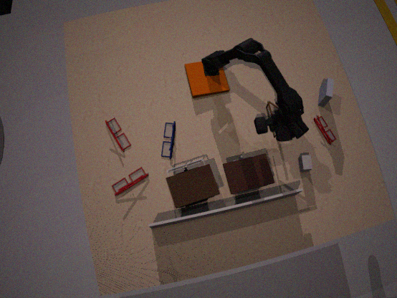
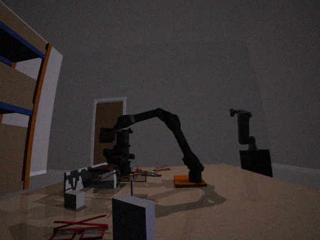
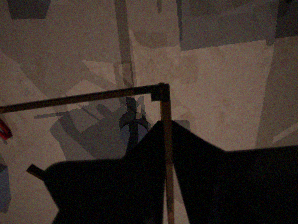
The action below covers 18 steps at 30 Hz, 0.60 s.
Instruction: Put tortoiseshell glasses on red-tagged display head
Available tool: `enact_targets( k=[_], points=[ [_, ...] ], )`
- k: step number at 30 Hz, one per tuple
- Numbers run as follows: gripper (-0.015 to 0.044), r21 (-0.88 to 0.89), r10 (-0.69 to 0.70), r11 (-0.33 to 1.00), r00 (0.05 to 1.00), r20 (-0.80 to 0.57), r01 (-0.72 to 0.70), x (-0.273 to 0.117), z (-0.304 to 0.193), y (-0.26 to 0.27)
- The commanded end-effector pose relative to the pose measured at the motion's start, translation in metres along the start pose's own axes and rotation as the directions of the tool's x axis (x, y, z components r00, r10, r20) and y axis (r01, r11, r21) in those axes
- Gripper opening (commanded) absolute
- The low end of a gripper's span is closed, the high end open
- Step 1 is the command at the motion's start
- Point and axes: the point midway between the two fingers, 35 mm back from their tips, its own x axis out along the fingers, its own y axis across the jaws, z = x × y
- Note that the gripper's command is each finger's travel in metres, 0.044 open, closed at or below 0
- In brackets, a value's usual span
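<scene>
The tortoiseshell glasses (image 1: 271, 104) (image 2: 138, 174) (image 3: 90, 98) are held in the air by my gripper (image 2: 125, 174) (image 3: 165, 125), which is shut on a slim part of their frame. The wrist view shows one long bar reaching left and another running down between the fingers. In the top view the arm hides the fingertips. Two display heads with brown tops stand below: the right one (image 1: 249, 173) is nearer the gripper, and the left one (image 1: 192, 185) has a pale pair of glasses at its front. I cannot make out the red tag on either head.
A long upright panel (image 1: 226, 208) stands behind the heads. A small pale block (image 1: 306, 162) (image 2: 74, 199) and a taller grey block (image 1: 326, 92) (image 2: 130, 217) stand at the right. Red glasses (image 1: 324, 130) lie between them. Blue glasses (image 1: 174, 134) and two red pairs lie left.
</scene>
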Motion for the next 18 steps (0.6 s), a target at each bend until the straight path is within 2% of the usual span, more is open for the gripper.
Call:
enact_targets(
  k=[1,18],
  points=[
    [0.0,0.007,0.001,1.0,1.0,-0.005,-0.001,0.0196,-0.002,-0.0005],
    [0.0,0.007,0.0,1.0,1.0,-0.005,0.0,0.0257,0.0031,-0.007]
  ],
)
